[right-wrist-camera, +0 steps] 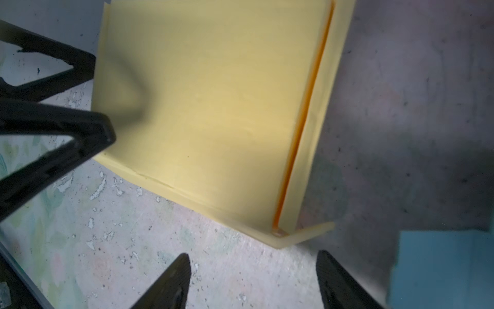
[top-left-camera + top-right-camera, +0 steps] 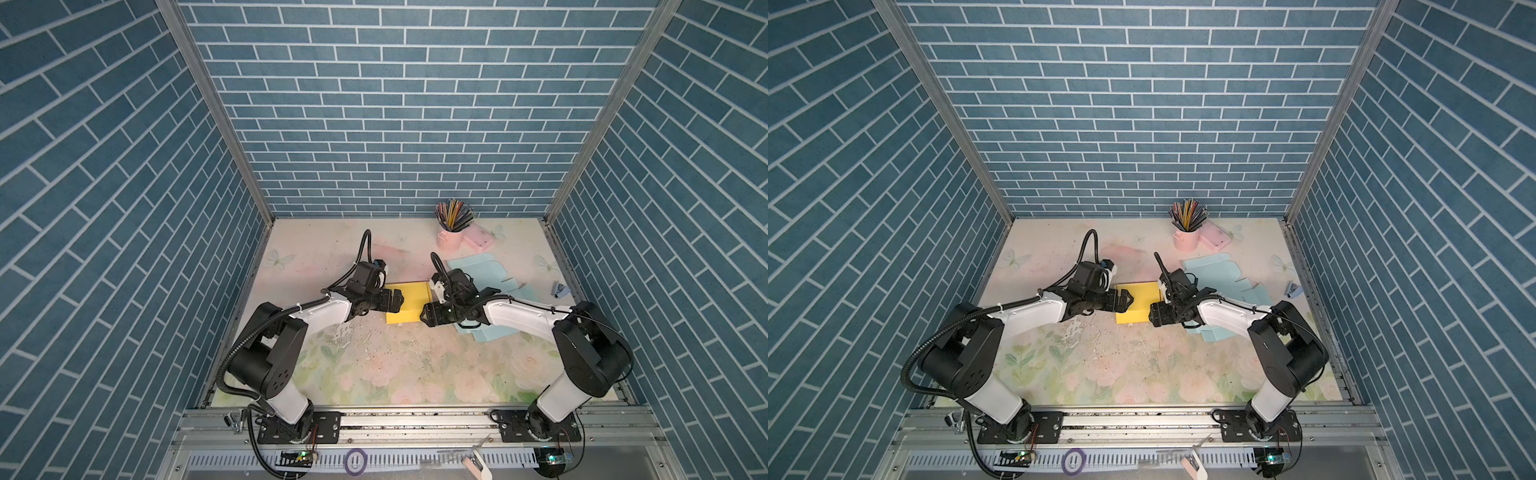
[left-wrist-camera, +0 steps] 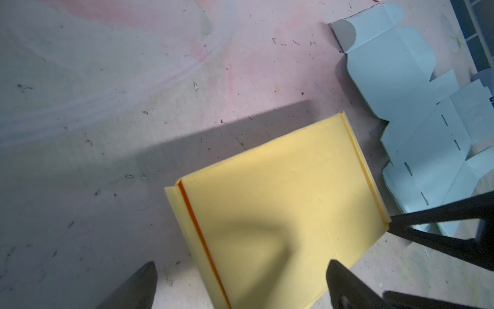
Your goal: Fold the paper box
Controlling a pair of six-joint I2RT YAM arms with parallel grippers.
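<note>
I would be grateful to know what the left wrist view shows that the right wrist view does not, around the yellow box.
Only the left wrist view: the pale blue flat blank, with its rounded flaps and dashed slits.
Only the right wrist view: the flaking green floral stretch of the mat, and a plain blue sheet corner.
Both: the yellow box with its orange slit, and the left gripper and right gripper, each open and holding nothing, with the opposite gripper's fingers at the box's edge.

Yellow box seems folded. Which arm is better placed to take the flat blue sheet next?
Probably right: the blue sheet lies partly under that arm; the right end effector is open. Left must cross the yellow box.
</note>
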